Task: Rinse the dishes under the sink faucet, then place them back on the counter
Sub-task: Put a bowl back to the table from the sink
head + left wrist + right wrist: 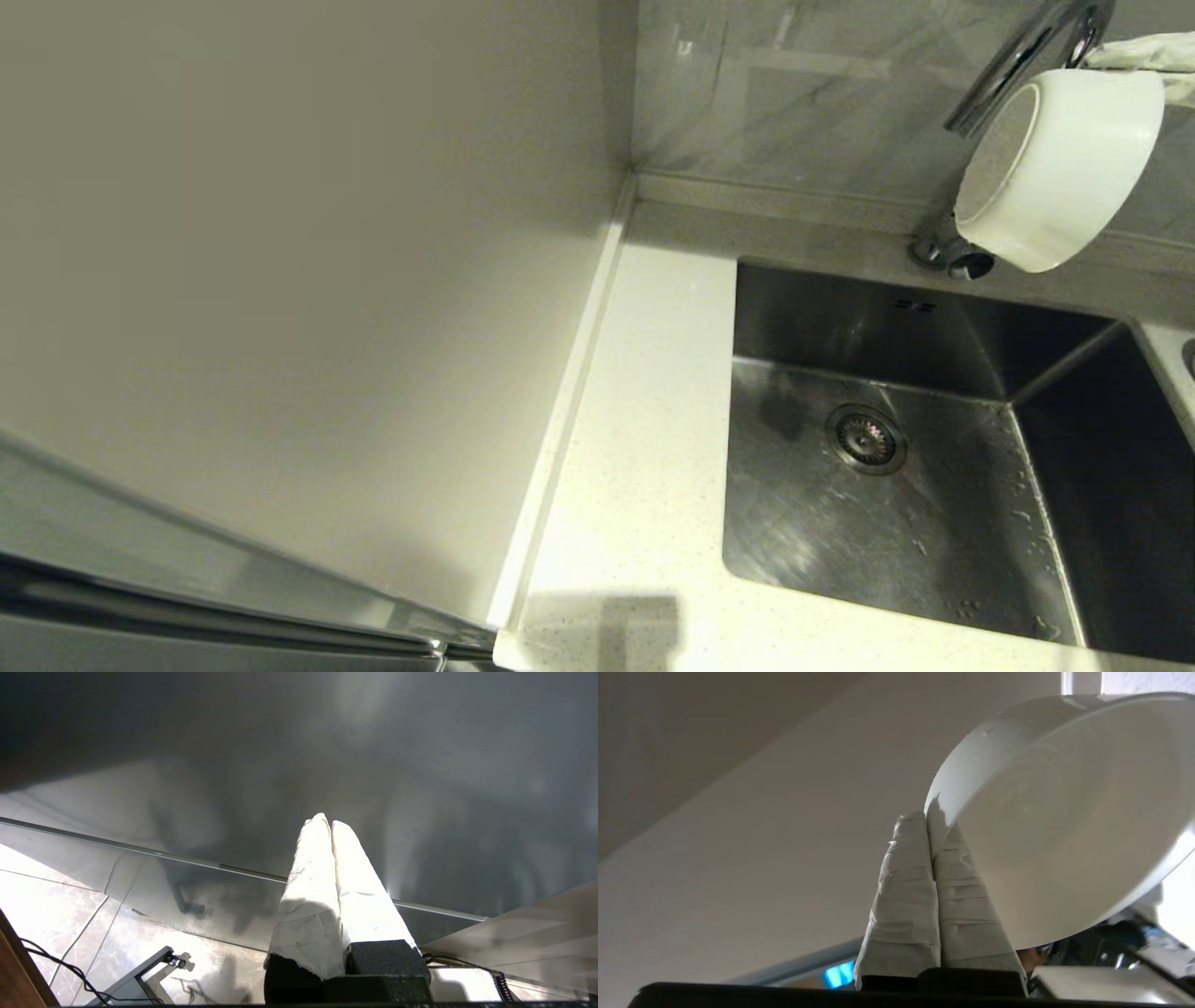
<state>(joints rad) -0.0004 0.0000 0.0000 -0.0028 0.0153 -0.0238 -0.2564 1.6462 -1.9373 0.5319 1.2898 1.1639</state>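
Note:
One white bowl [1055, 168] hangs tipped on its side above the back right of the sink [794, 523], its speckled grey base facing left. It hides the lower part of the chrome sink faucet [1018, 65]. My right gripper [930, 821], its fingers wrapped in white, is shut on the bowl's [1064, 821] rim; only its wrapped tip [1139, 51] shows in the head view. The white counter [644, 420] lies left of the sink. My left gripper [327, 821] is shut on nothing, down low by a steel panel and floor tiles. No other dishes are in view.
A tall beige side panel [280, 233] rises along the counter's left edge. Grey marbled tiles [794, 93] form the back wall. The drain strainer [865, 439] sits in the wet sink floor. The faucet's base [943, 252] stands behind the sink.

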